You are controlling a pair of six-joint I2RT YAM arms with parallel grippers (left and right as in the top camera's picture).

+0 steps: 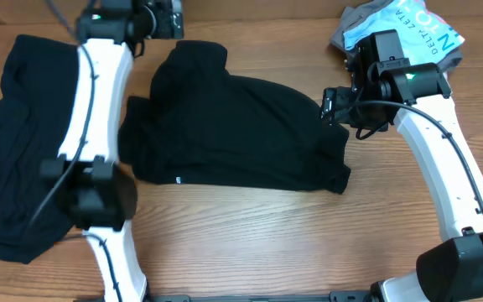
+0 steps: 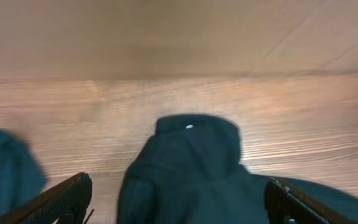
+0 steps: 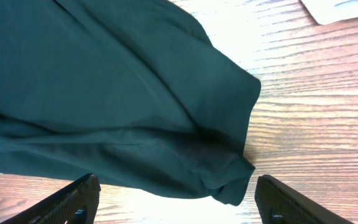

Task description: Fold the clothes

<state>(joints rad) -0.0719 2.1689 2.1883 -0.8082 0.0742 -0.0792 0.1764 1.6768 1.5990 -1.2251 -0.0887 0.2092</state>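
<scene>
finds a black shirt (image 1: 241, 126) lying across the middle of the table (image 1: 250, 243), doubled over on itself, with a small white label (image 1: 179, 179) at its near edge. puts the right gripper (image 1: 335, 105) just beside that shirt's right end, jaws spread wide and clasping nothing; from the right wrist view, straddles the shirt's rounded right corner without pinching it. puts the left gripper (image 1: 162, 18) over the shirt's far left corner, likewise spread wide and empty, above a narrow flap of cloth marked by a white speck (image 2: 189, 127).

makes sense of the two claws at opposite ends this way: thin, floppy cloth this wide probably has to be carried from both ends at once, or sags and folds crooked. judging by the doubled layers, counts one fold as likely made; judging by the ragged outline and the lump at the far left, expects another fold or some smoothing.

leaves a second black shirt (image 1: 15, 143) well to the left of the middle shirt, crumpled, apparently unfolded. keeps a light blue printed garment (image 1: 409, 29) beyond the middle shirt's far right corner, apart from the working space.
</scene>
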